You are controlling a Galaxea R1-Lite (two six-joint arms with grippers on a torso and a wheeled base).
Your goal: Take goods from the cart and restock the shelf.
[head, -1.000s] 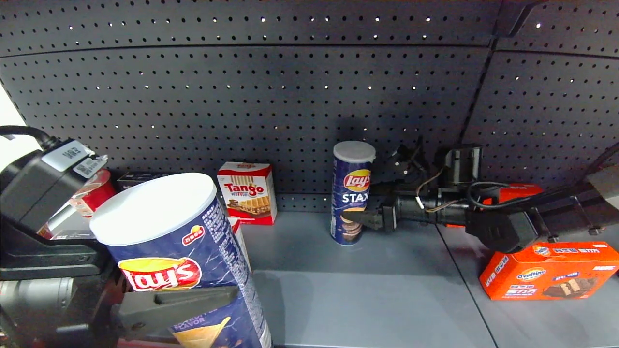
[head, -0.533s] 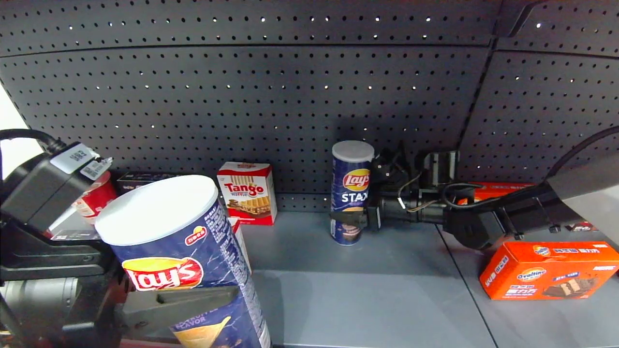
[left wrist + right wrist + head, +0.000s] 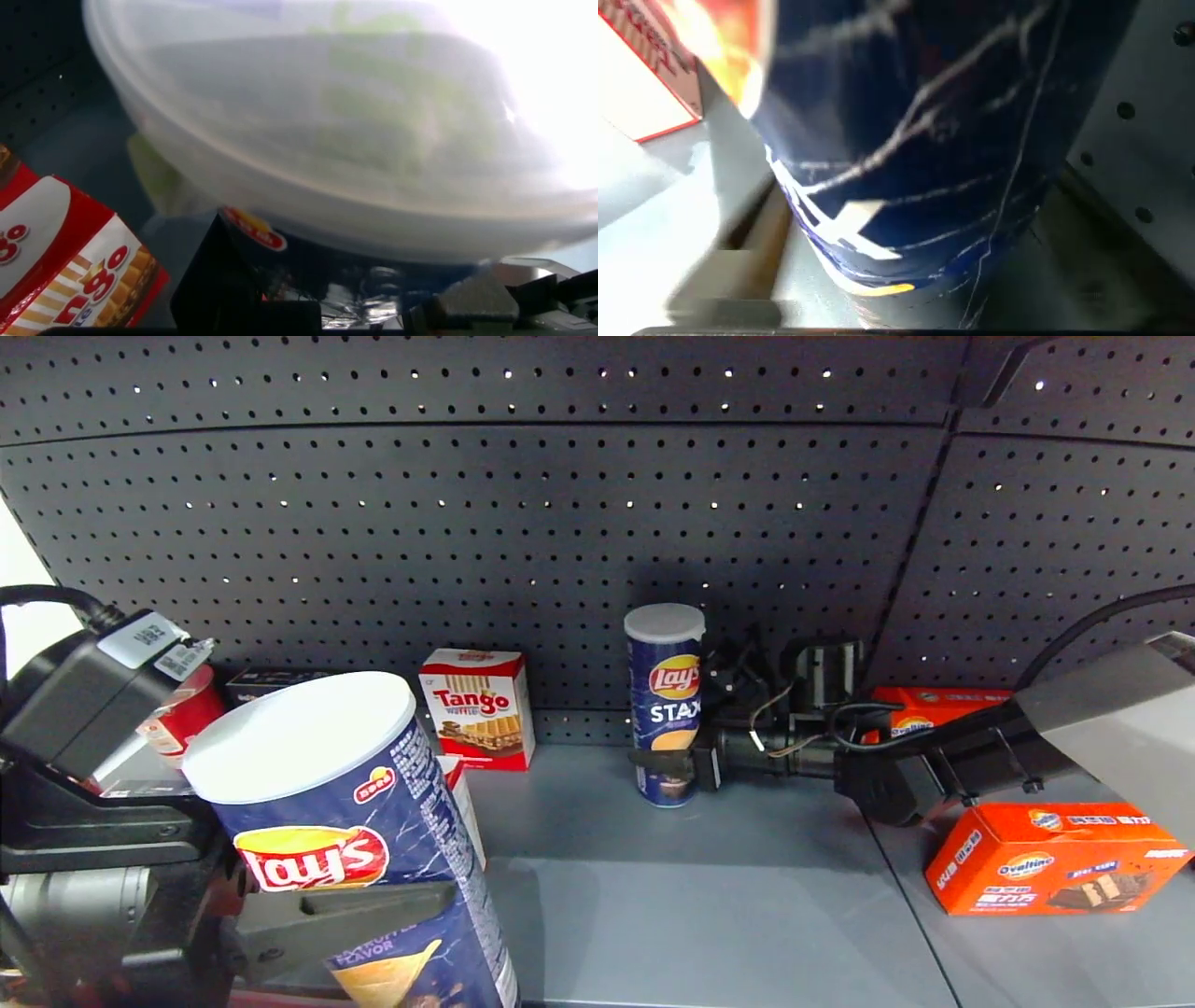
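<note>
- While the far chip can stands upright on the shelf, right of the wafer box, the right gripper squeezes its lower part.
- The left gripper grips the near chip can low on the left.

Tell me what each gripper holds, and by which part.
Left gripper: the near blue chip can, clamped across its body below the logo. Right gripper: the far blue chip can at the shelf, clamped low on its body.
</note>
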